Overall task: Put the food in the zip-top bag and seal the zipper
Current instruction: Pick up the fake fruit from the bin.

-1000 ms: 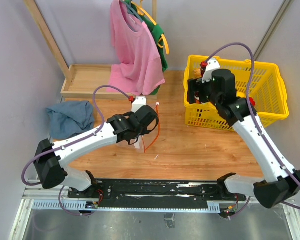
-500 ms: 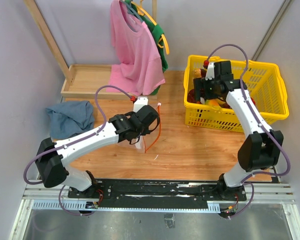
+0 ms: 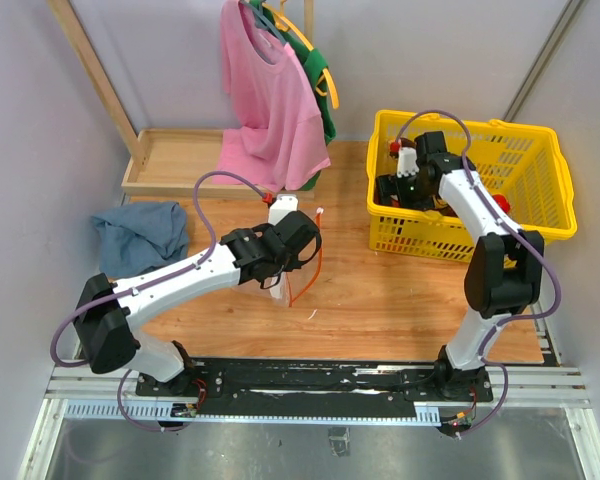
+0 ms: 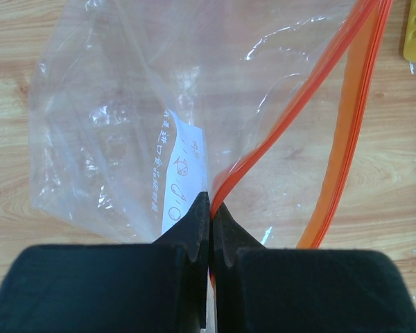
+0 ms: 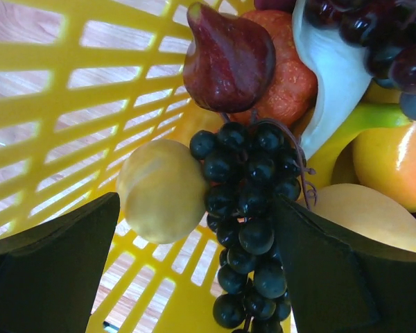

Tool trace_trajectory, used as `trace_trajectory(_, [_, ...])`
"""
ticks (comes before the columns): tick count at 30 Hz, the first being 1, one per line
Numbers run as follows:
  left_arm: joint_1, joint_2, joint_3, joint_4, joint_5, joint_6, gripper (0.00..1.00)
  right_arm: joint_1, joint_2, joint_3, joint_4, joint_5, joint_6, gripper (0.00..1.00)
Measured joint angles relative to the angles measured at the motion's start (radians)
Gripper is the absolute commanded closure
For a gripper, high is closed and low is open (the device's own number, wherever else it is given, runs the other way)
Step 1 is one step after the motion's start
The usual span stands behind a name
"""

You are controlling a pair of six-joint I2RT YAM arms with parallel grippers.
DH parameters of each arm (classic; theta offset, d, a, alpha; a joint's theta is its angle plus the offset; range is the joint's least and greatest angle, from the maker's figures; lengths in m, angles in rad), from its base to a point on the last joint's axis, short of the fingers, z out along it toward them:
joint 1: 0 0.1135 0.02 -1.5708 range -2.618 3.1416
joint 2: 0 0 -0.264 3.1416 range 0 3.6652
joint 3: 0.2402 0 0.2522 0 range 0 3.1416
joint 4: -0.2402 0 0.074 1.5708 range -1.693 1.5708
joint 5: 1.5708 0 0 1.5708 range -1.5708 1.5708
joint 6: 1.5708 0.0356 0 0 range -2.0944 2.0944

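My left gripper (image 4: 209, 201) is shut on the rim of the clear zip-top bag (image 4: 125, 125), pinching its red zipper (image 4: 291, 118); the bag's mouth hangs open and its white label (image 4: 184, 177) faces me. In the top view the left gripper (image 3: 298, 245) holds the bag (image 3: 290, 280) above the wooden table. My right gripper (image 5: 194, 229) is open inside the yellow basket (image 3: 540, 210), its fingers either side of a dark grape bunch (image 5: 253, 208) and a pale yellow fruit (image 5: 163, 191). The top view shows it (image 3: 405, 185) at the basket's left end.
The basket also holds a dark red pear (image 5: 229, 59), an orange fruit (image 5: 395, 156), a banana and more grapes. A blue cloth (image 3: 140, 235) lies at the left, a wooden tray (image 3: 170, 160) behind it, and a pink shirt (image 3: 270, 100) hangs at the back.
My right gripper has come down into the left end of the basket. The left arm has held the bag nearly still.
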Motion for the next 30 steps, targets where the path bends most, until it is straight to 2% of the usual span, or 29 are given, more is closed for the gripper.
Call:
trace_trajectory(4, [0.0,0.0,0.0,0.001,0.006,0.0,1.0,-0.01,0.044,0.0,-0.016,-0.016,-0.014,0.09])
trace_trajectory(13, [0.0,0.002,0.0,0.002,0.009,0.0,1.0,-0.011,0.049,0.013,-0.015,0.043,0.01,0.21])
trace_trajectory(18, [0.0,0.006,0.0,0.002,0.009,0.0,1.0,-0.011,-0.023,-0.027,0.013,0.177,0.025,0.18])
trace_trajectory(22, [0.0,0.006,0.0,0.002,0.009,0.0,1.0,-0.014,-0.102,-0.042,0.019,0.209,0.026,0.19])
trace_trajectory(27, [0.0,0.008,0.0,0.002,0.009,0.0,1.0,-0.014,-0.121,-0.042,0.029,0.143,0.029,0.29])
trace_trajectory(30, [0.0,0.008,0.0,0.002,0.009,0.0,1.0,-0.014,-0.1,-0.042,0.027,0.073,0.031,0.39])
